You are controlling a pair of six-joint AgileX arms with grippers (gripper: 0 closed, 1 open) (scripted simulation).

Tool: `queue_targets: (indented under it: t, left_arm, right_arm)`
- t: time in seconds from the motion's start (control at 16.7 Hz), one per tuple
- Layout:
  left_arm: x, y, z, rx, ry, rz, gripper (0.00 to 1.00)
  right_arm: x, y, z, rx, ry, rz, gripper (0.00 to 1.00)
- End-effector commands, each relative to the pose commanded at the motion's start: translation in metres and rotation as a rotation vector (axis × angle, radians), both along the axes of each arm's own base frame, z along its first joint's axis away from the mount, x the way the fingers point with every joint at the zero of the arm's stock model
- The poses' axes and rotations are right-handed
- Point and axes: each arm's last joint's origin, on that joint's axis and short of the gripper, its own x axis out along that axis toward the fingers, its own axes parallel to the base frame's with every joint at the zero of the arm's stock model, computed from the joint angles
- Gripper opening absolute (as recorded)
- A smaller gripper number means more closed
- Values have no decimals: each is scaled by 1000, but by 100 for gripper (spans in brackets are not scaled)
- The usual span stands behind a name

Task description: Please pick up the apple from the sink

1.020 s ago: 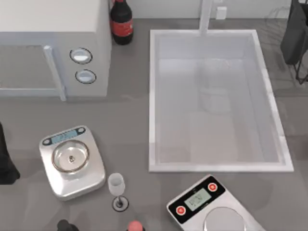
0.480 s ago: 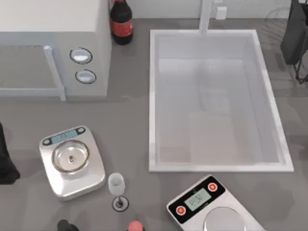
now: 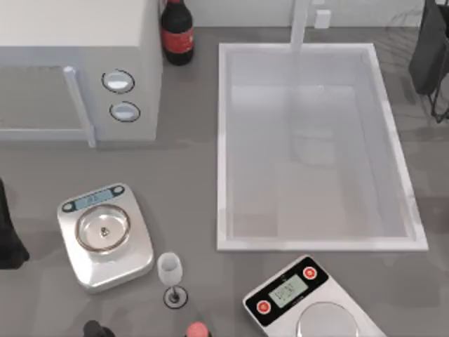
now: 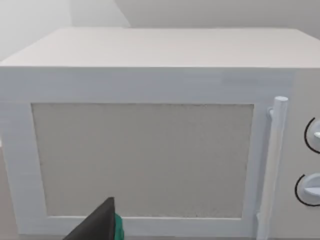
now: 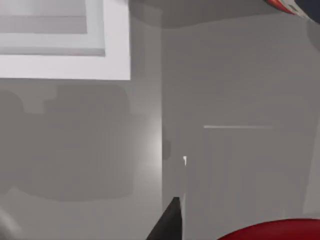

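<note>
The sink (image 3: pixel 224 140), a white deep basin with a tap (image 3: pixel 300 24) at its far edge, lies right of the table's middle with nothing in it. My right arm (image 3: pixel 429 56) is out of the top view, to the right of the sink's near right corner. In the right wrist view a glossy red rounded apple (image 5: pixel 272 231) sits close under the camera beside one dark finger (image 5: pixel 170 222), held above the grey counter, with a corner of the sink (image 5: pixel 65 50) farther off. My left arm (image 3: pixel 8 235) is parked at the left edge, and its finger (image 4: pixel 100 225) faces the microwave.
A white microwave (image 3: pixel 70 63) and a dark cola bottle (image 3: pixel 177 28) stand at the back left. A silver scale (image 3: pixel 105 235), a wine glass (image 3: pixel 170 270) and a second scale (image 3: pixel 309 298) are along the front. A pinkish bottle top (image 3: pixel 197 330) peeks in at the front edge.
The dim shadow on the sink floor has faded and shrunk. My left arm and the things on the table look unmoved.
</note>
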Motion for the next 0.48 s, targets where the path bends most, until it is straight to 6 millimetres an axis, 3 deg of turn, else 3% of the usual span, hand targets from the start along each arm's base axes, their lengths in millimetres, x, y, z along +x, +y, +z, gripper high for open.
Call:
queue_targets:
  t: [0.3,0.48]
  left_arm:
    - [0,0,0,0,0,0,100]
    - [0,0,0,0,0,0,100]
  right_arm:
    - [-3,-9,-42,-25,16,-4,0]
    - [-4,-17,-49,-49,9,-13,0]
